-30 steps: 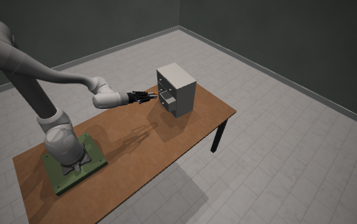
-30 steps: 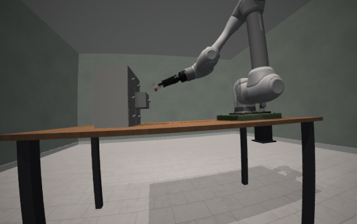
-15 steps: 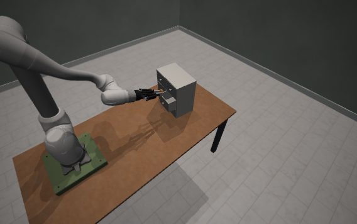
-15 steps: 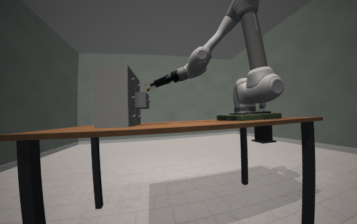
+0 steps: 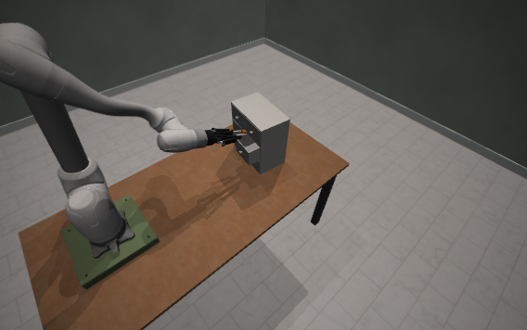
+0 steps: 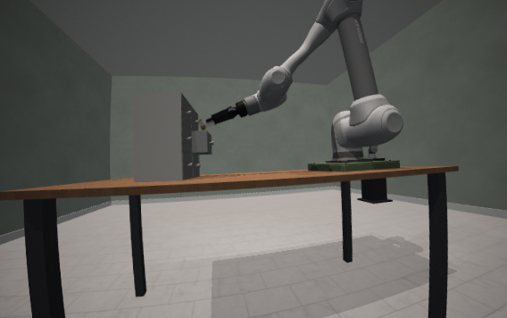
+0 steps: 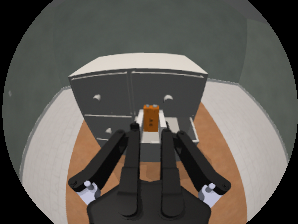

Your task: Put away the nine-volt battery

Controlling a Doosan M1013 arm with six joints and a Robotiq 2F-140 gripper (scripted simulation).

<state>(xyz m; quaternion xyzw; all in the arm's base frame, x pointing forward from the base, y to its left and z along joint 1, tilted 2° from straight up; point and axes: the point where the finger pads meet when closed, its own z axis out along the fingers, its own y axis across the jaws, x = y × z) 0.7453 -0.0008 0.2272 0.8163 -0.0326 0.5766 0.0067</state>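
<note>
Currently gripper (image 7: 152, 137) is nearly closed, pinching the battery (image 7: 150, 119) at its fingertips, orange end showing. Battery is off the table (image 5: 288, 185), held just in front of the chest (image 5: 266, 125), above the one open drawer (image 5: 250, 149) in the middle row. Other drawers look pushed in. Arm rises high from its green base (image 5: 139, 241), then slopes down toward the chest.
</note>
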